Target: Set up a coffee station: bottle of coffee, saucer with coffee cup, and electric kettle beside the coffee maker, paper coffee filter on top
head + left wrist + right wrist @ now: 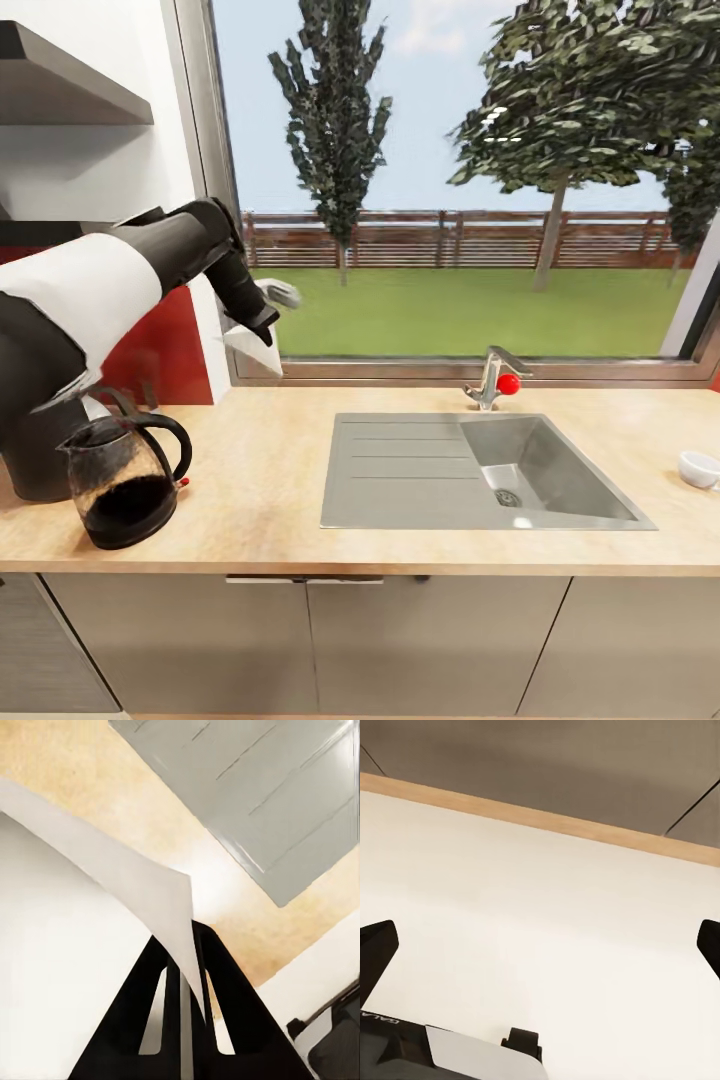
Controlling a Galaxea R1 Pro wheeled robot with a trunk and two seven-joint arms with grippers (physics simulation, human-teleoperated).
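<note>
The long wooden countertop (250, 500) runs across the head view, under a big window (450, 190) that shows trees and green grass. A gray sink (480, 470) sits in the middle of the countertop, with a tap (490, 378) with a red knob behind it. The robot's left arm (110, 280) reaches up over the left part of the countertop. Below that arm stands the dark coffee maker (35, 455), and the glass electric kettle stands just in front, on the countertop. The left gripper (187, 967) has its two black fingers (225, 982) squeezed together on a white paper coffee filter (82, 967). In the head view the paper coffee filter (255, 350) hangs in the air by the window frame, above the countertop and to the right of the coffee maker. A small white cup (698, 468) sits far off at the right edge of the countertop. The right gripper (540, 945) hangs with its black fingertips (375, 952) wide apart, with nothing between them, above a pale floor (540, 907).
</note>
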